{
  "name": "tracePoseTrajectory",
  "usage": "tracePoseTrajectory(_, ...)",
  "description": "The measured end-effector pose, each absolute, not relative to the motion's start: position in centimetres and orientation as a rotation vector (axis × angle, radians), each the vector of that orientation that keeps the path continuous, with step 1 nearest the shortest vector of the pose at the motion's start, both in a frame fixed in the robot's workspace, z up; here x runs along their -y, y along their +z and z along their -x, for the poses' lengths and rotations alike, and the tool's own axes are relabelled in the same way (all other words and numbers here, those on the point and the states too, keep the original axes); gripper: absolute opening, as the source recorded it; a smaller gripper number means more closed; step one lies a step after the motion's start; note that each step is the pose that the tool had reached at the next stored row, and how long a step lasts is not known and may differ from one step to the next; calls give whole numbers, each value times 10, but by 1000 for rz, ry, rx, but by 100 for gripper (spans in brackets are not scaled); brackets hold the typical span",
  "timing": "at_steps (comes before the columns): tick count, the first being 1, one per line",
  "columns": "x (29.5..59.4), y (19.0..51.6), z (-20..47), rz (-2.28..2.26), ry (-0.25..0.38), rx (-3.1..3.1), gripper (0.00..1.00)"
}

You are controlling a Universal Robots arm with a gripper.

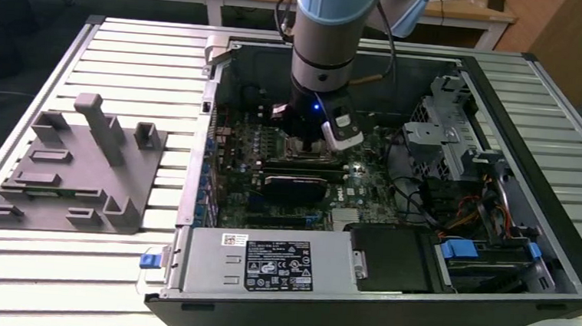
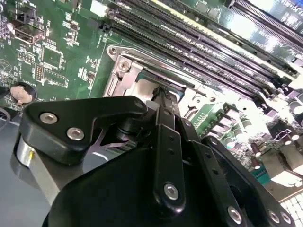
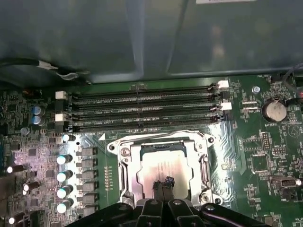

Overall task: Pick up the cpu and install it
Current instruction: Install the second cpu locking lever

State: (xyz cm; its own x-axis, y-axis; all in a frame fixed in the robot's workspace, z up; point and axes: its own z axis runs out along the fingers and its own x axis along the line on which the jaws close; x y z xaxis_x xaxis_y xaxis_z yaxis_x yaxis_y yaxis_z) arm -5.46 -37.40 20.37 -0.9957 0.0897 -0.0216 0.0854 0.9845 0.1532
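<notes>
The cpu [image 3: 163, 163], a pale silver square, lies flat inside the metal socket frame [image 3: 124, 152] on the green motherboard. My gripper [image 3: 163, 183] hangs straight over it, its two black fingers pressed together with their tips on the near part of the chip's top. In the second wrist view the fingertips [image 2: 163, 94] reach down to the socket, and a strip of the cpu [image 2: 144, 85] shows beside them. In the exterior view the arm stands upright in the open computer case [image 1: 561, 251], with the gripper [image 1: 307, 145] low over the board.
Memory slots [image 3: 142, 111] run just beyond the socket. A black finned module [image 1: 294, 188] lies beside the gripper inside the case, with drive cages and cables at the exterior view's right. A grey plastic block with posts [image 1: 75, 171] sits on the slatted table at the exterior view's left.
</notes>
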Motion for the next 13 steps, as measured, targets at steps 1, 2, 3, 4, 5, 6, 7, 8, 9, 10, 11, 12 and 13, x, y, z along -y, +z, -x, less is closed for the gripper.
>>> tracePoseTrajectory(1, 373, 204, 55, -137, 238, -3101, 11)
tracePoseTrajectory(2, 372, 204, 55, -137, 239, -3101, 11)
tracePoseTrajectory(3, 371, 204, 55, -137, 239, -3101, 11)
tracePoseTrajectory(4, 370, 204, 55, -137, 239, -3101, 11)
tracePoseTrajectory(5, 369, 204, 55, -137, 239, -3101, 11)
tracePoseTrajectory(6, 368, 204, 55, -137, 239, -3101, 11)
tracePoseTrajectory(7, 367, 204, 55, -137, 239, -3101, 11)
tracePoseTrajectory(8, 367, 204, 55, -137, 239, -3101, 11)
tracePoseTrajectory(9, 367, 204, 55, -137, 239, -3101, 11)
tracePoseTrajectory(10, 367, 204, 55, -137, 238, -3101, 11)
tracePoseTrajectory(11, 367, 204, 55, -137, 238, -3101, 11)
tracePoseTrajectory(12, 367, 204, 55, -137, 238, -3101, 11)
tracePoseTrajectory(13, 367, 204, 55, -137, 238, -3101, 11)
